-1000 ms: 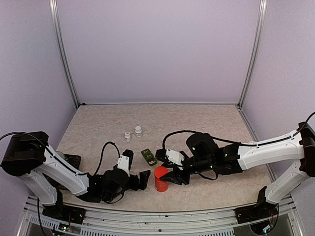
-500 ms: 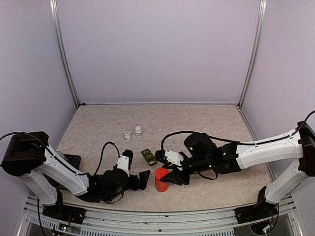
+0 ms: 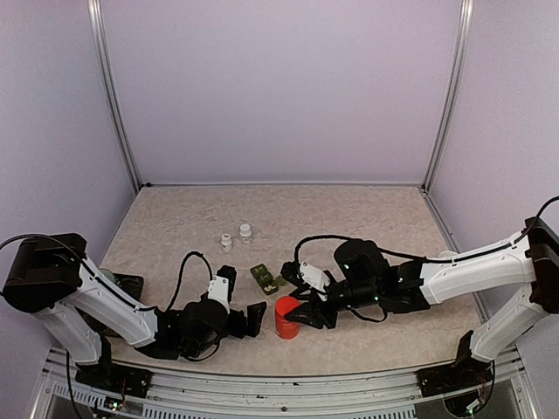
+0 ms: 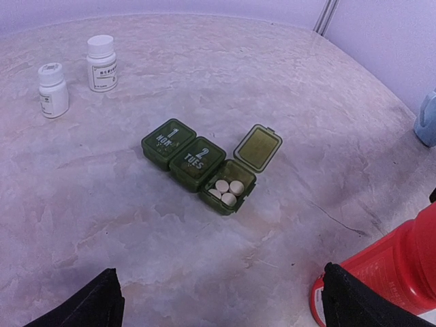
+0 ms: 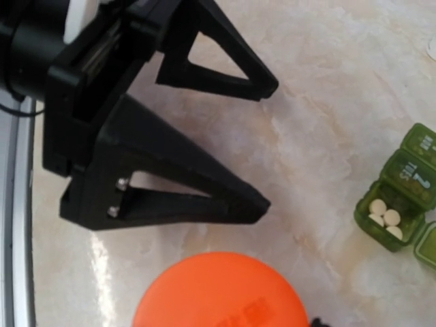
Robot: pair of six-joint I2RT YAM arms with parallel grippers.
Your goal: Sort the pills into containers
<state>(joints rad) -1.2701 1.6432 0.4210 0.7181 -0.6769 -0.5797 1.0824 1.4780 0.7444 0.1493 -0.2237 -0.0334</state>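
The containers are a dark green strip on the table; two lids are shut, and the third compartment is open with four white pills inside. In the top view the containers lie just beyond both grippers. My left gripper is wide open and empty, pointing at the strip, its fingertips at the bottom corners of the left wrist view. My right gripper is shut on a red bottle, whose orange-red cap fills the bottom of the right wrist view. The strip sits at the right edge there.
Two small white pill bottles stand behind the strip, at the back left. A pale blue mug shows at the right edge. The left gripper's black fingers lie close to the red bottle.
My right arm has barely moved, and the red bottle is in the same place. The left arm and the strip have not moved.
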